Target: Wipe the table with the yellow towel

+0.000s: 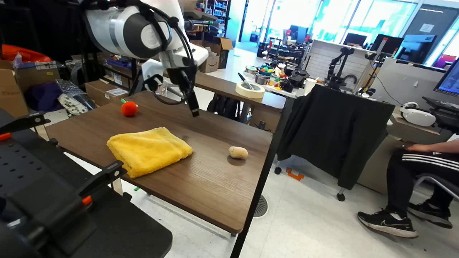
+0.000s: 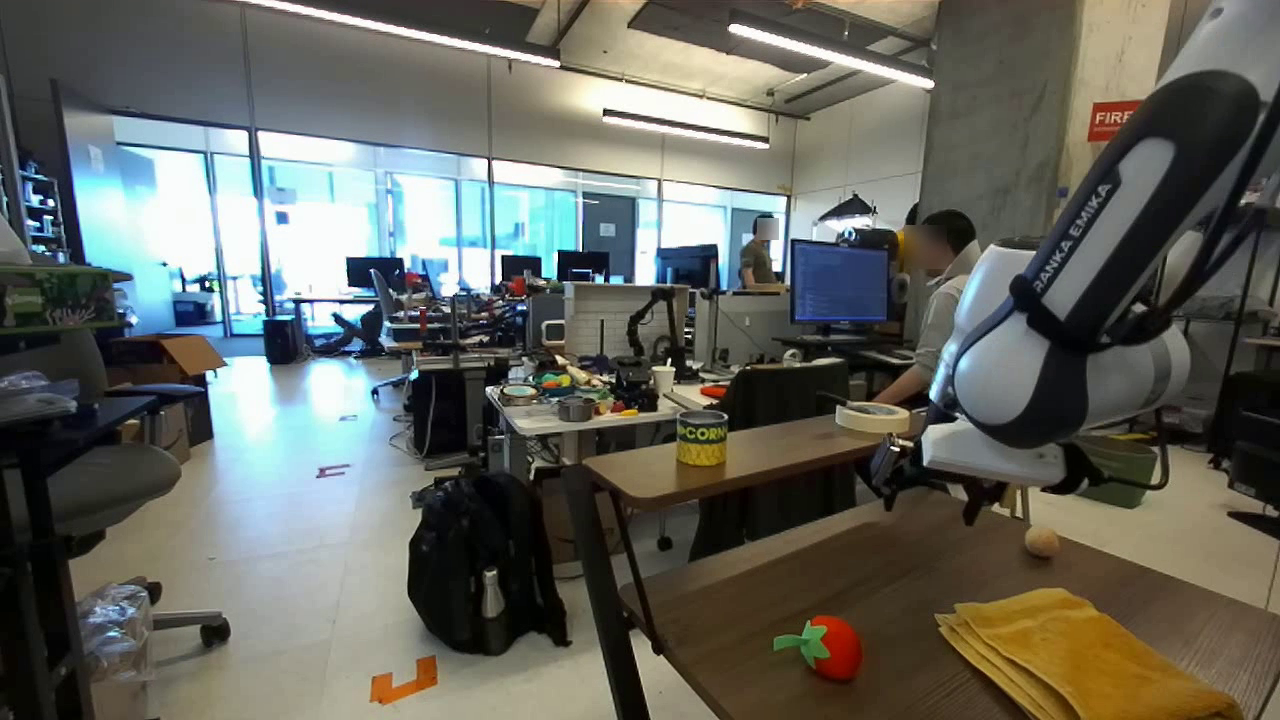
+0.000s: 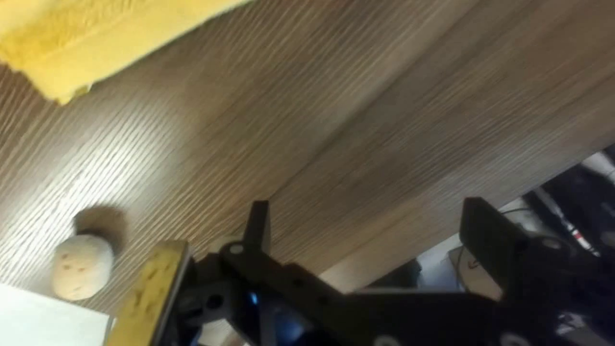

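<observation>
- Jaws: spread wide apart, raised over the dark brown wood-grain bench point(image 1: 211, 186), clear of the folded bright yellow cloth towel point(image 1: 150, 152).
- Towel: resting on the bench.
- Pale beige rounded lump point(image 1: 238, 153): on the bench, right of the towel in an exterior view.
- Red-orange ball with green leaves point(image 2: 838, 648): near the towel, left of it in an exterior view.
</observation>
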Robot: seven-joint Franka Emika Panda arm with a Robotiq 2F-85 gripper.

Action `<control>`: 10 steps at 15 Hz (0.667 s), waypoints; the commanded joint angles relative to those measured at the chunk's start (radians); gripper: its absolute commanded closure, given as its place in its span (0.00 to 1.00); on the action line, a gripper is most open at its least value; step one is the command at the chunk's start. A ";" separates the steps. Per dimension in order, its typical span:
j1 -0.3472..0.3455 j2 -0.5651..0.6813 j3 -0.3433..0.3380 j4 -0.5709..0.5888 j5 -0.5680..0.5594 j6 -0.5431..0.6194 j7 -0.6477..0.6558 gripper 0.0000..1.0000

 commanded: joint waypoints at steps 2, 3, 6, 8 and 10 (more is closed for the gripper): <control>-0.111 -0.103 0.167 -0.087 0.026 -0.190 -0.124 0.00; -0.102 -0.111 0.152 -0.096 0.016 -0.259 -0.115 0.00; -0.068 -0.128 0.084 -0.112 -0.037 -0.445 -0.059 0.00; -0.074 -0.127 0.072 -0.113 -0.069 -0.525 -0.055 0.00; -0.074 -0.109 0.065 -0.116 -0.102 -0.562 -0.051 0.00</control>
